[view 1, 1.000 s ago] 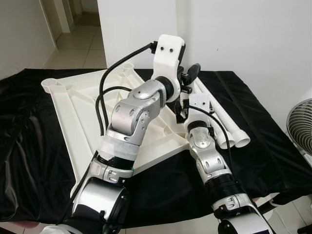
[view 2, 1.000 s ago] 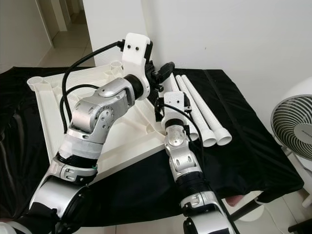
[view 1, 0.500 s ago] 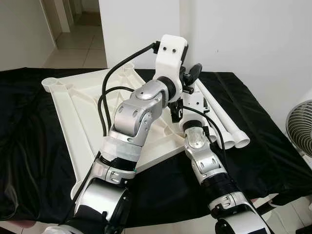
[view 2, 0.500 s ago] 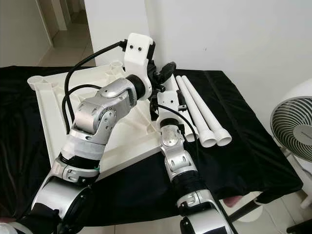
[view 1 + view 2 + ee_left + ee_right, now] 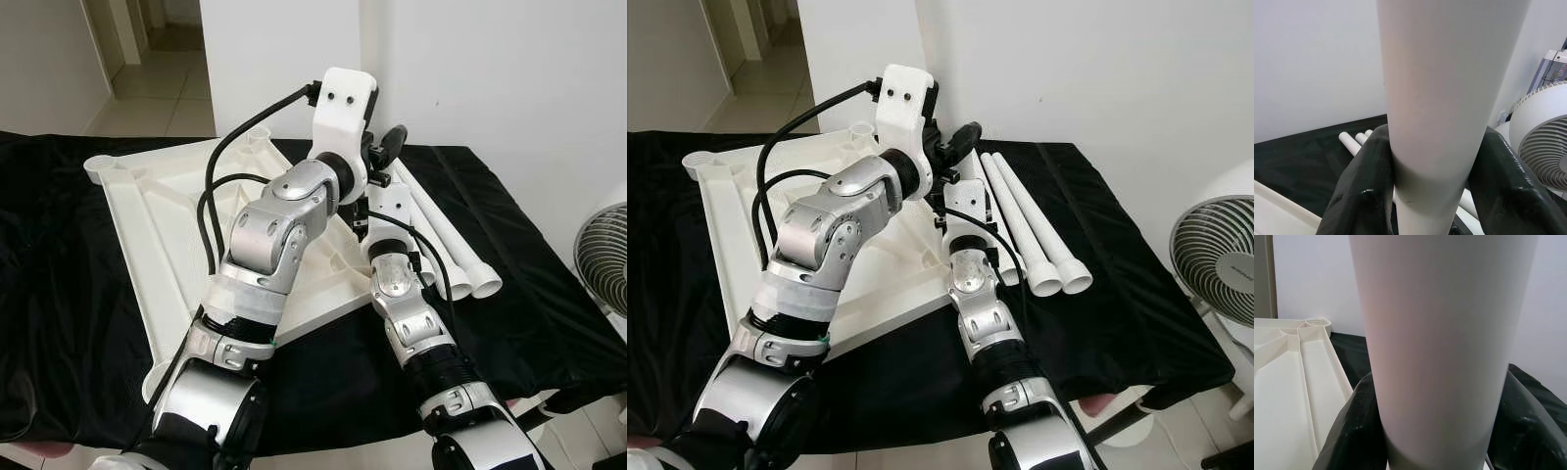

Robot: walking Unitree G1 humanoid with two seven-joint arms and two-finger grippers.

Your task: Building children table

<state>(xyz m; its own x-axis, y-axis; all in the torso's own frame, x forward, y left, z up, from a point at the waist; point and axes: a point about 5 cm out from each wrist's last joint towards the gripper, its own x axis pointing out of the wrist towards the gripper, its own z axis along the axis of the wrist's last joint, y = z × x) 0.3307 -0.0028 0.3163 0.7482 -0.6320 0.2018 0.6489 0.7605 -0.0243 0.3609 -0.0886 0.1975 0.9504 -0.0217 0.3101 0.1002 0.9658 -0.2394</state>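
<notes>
Left wrist view: my left gripper (image 5: 1432, 171) clamps leg (image 5: 1435, 98); right gripper (image 5: 1432, 431) grips same leg at tabletop's (image 5: 167, 225) near right corner. Tabletop upside-down on cloth (image 5: 59, 294). Spare legs (image 5: 456, 245) lie right, unfitted. Most assembly left.

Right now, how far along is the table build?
Done: the tabletop lies underside up on the black cloth. In hand: both pincers, left and right, are shut on one white leg above it. Left: three legs lie loose beside it, and three corner sockets stand open.
</notes>
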